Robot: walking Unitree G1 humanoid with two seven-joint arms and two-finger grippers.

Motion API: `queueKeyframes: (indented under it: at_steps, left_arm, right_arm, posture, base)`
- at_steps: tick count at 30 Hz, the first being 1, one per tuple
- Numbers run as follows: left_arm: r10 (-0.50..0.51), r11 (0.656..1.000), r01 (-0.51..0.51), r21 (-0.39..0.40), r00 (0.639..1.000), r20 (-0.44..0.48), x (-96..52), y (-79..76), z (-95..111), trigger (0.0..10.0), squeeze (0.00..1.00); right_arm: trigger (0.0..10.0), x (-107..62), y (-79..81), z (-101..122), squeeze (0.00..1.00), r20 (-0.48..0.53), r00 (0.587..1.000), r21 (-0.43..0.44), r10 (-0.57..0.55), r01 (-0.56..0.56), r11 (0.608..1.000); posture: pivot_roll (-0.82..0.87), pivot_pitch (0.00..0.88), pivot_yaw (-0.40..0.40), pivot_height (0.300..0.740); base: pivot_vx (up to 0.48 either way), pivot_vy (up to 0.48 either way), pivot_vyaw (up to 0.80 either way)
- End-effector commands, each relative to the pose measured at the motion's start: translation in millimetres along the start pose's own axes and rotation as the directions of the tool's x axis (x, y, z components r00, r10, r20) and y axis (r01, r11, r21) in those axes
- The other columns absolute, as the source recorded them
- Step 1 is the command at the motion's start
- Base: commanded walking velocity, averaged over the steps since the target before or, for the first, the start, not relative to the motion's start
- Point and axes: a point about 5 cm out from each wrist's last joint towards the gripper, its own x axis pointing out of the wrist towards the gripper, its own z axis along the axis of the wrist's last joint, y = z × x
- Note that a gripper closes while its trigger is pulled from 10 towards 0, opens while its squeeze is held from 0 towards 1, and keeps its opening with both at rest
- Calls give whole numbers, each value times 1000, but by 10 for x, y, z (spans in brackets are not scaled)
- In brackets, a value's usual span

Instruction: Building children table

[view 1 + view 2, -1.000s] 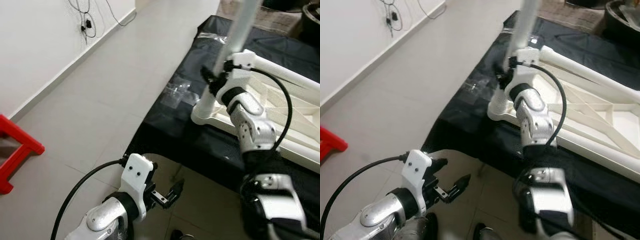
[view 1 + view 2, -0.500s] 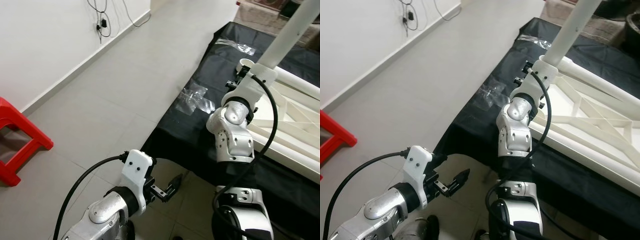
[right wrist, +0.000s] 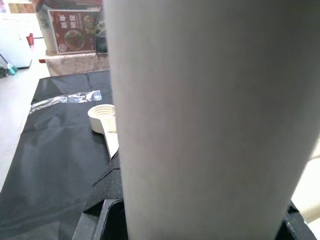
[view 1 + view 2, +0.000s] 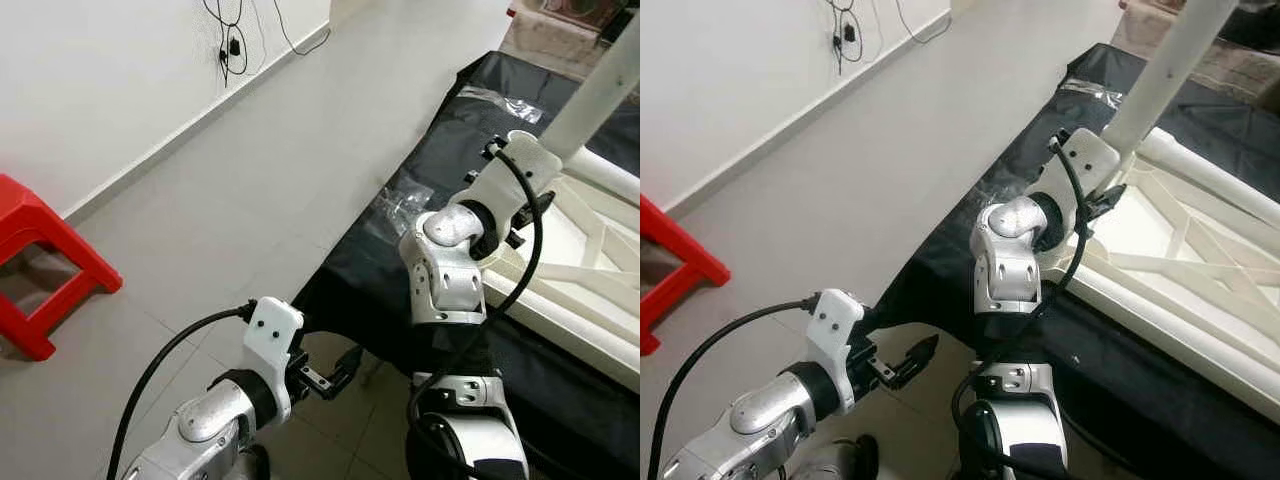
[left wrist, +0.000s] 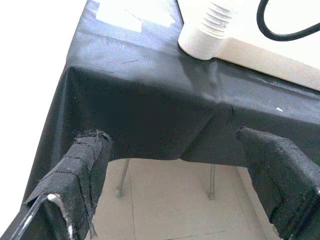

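An upturned white table top (image 4: 575, 300) lies on a table covered with black cloth (image 4: 375, 270). My right gripper (image 4: 1102, 165) is shut on a long white table leg (image 4: 1175, 60), which leans up and to the right over the table top's near left part. In the right wrist view the leg (image 3: 200, 115) stands close between the black fingers, with a threaded white socket (image 3: 102, 116) beyond it. My left gripper (image 4: 336, 372) hangs open and empty, low in front of the cloth's edge. The left wrist view shows the leg's threaded end at a corner socket (image 5: 210, 30) of the table top.
A red stool (image 4: 50, 265) stands on the tiled floor at the left. Clear plastic wrapping (image 4: 405, 205) lies on the cloth near the table top's corner. Cables (image 4: 235, 40) hang on the white wall. Thin metal table legs (image 5: 121, 177) show under the cloth.
The head view has shifted. My right gripper has swung the leg from near upright over the corner to a lean toward the right. The left gripper has stayed open and low.
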Motion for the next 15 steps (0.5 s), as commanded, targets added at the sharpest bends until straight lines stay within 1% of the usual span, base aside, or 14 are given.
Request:
queueKeyframes:
  at_steps: [1,2,3,4,5,7,8,9,10,11,12,14,15]
  left_arm:
    - [-12,1000,12,7,1000,-16,3,-16,-50,10000,0]
    - [-12,1000,12,7,1000,-16,3,-16,-50,10000,0]
    - [-13,1000,13,6,1000,-15,5,-13,-55,10000,0]
    - [-13,1000,13,6,1000,-15,6,-12,-57,10000,0]
    - [-13,1000,13,6,1000,-15,6,-12,-57,10000,0]
    - [-13,1000,13,5,1000,-14,14,-9,-63,10000,0]
    - [-13,1000,13,5,1000,-15,20,-6,-68,10000,0]
    - [-13,1000,13,5,1000,-15,23,-4,-71,10000,0]
    - [-14,1000,14,6,1000,-14,28,-2,-73,10000,0]
    - [-15,1000,15,6,1000,-14,31,-1,-75,10000,0]
    - [-15,1000,15,6,1000,-14,31,-1,-75,10000,0]
    - [-17,1000,17,7,1000,-13,38,2,-79,10000,0]
    - [-17,1000,17,7,1000,-13,38,2,-79,10000,0]
  right_arm:
    - [10000,-120,-73,-476,0,-220,975,-64,4,-19,998]
    - [10000,-120,-73,-476,0,-220,975,-64,4,-19,998]
    - [10000,-132,-40,-379,0,-184,982,-51,51,-62,997]
    - [10000,-130,-23,-329,0,-161,983,-34,85,-91,995]
    - [10000,-130,-23,-329,0,-161,983,-34,85,-91,995]
    - [10000,-115,-7,-239,0,-108,986,-7,124,-126,992]
    - [10000,-118,31,-122,0,-41,977,48,208,-206,977]
    - [10000,-127,54,-40,0,8,965,82,263,-262,962]
    - [10000,-151,91,45,0,57,937,123,344,-349,929]
    - [10000,-169,113,96,0,88,915,145,393,-403,904]
    - [10000,-169,113,96,0,88,915,145,393,-403,904]
    - [10000,-180,122,112,0,90,895,181,437,-446,876]
    - [10000,-180,122,112,0,90,895,181,437,-446,876]
  posture:
    - [180,197,-80,740]
    - [180,197,-80,740]
    - [179,193,-81,740]
    - [179,193,-81,740]
    - [179,193,-81,740]
    - [179,184,-81,740]
    - [178,179,-81,740]
    - [178,179,-81,740]
    - [176,172,-79,740]
    - [176,172,-79,740]
    - [176,172,-79,740]
    - [173,167,-78,740]
    - [173,167,-78,740]
  base:
    - [0,0,0]
    - [0,0,0]
    - [0,0,0]
    - [0,0,0]
    - [0,0,0]
    - [0,0,0]
    - [0,0,0]
    - [0,0,0]
    - [0,0,0]
    - [0,0,0]
    - [0,0,0]
    - [0,0,0]
    - [0,0,0]
